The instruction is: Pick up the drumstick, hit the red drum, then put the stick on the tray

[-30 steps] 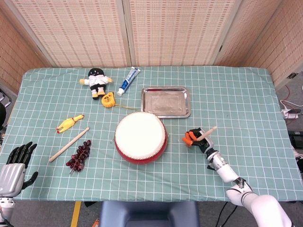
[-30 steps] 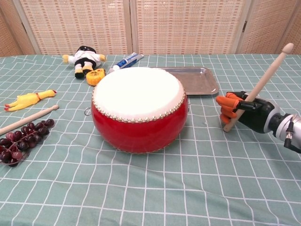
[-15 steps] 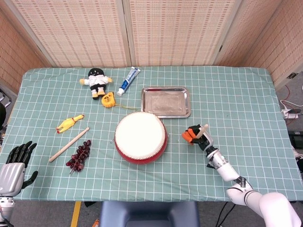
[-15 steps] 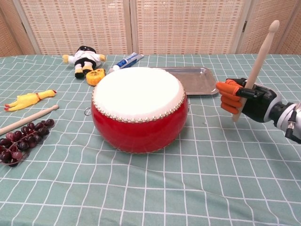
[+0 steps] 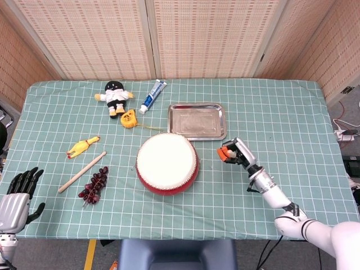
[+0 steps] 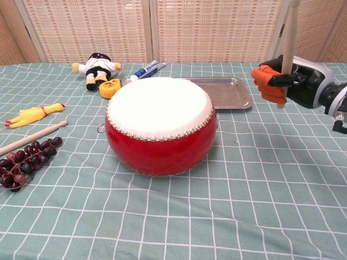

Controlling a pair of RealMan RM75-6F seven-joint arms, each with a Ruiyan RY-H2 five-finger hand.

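Right hand (image 6: 287,84) raised right of red drum (image 6: 160,125), fingers clamped around near-upright drumstick (image 6: 289,38); left hand (image 5: 19,191) idle, fingers apart.

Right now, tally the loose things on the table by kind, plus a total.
Drumsticks: 2 – one held, one lying
Drum: 1
Tray: 1
Toys: 2 – doll, rubber chicken
Grapes: 1
Tube: 1
Tape measure: 1
Total: 9

A table (image 5: 281,112) fills the middle, under a green cloth with a white grid. At 12 o'clock stand woven cane screens (image 5: 197,39) in pale frames. Grey floor shows at 6 o'clock with a yellow line (image 5: 90,254); cables (image 5: 344,134) lie at 3 o'clock. Light is even.
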